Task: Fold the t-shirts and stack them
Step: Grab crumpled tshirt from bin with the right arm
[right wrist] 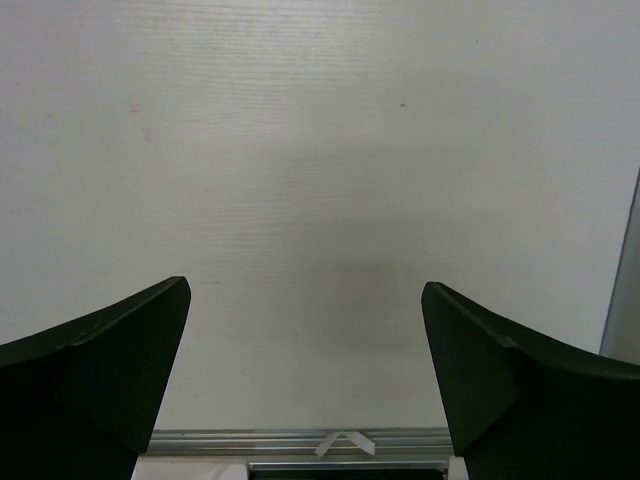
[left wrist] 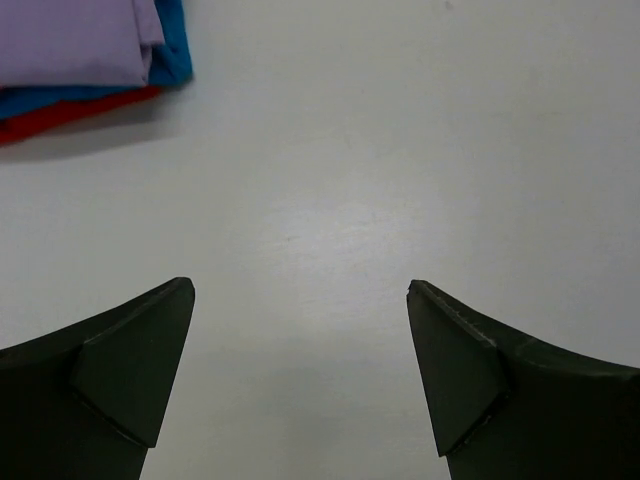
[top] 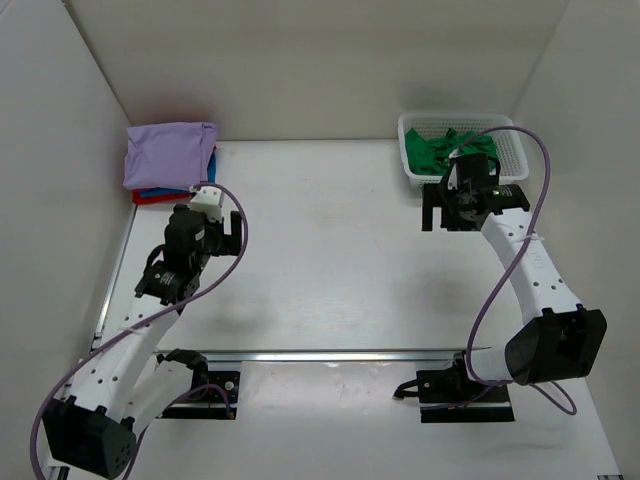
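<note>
A bright green t-shirt (top: 440, 150) lies crumpled in the white mesh basket (top: 412, 172) at the back right. A stack of folded shirts sits at the back left: lavender (top: 168, 152) on top, blue (top: 165, 189) under it, red (top: 148, 198) at the bottom. The left wrist view shows the stack's corner, with lavender (left wrist: 70, 40), blue (left wrist: 172, 60) and red (left wrist: 60, 115). My left gripper (top: 232, 235) (left wrist: 300, 290) is open and empty over bare table, just in front of the stack. My right gripper (top: 437, 210) (right wrist: 305, 285) is open and empty over bare table, just in front of the basket.
White walls close in the table on the left, back and right. An aluminium rail (top: 330, 354) runs across the near side between the arm bases; it also shows in the right wrist view (right wrist: 300, 437).
</note>
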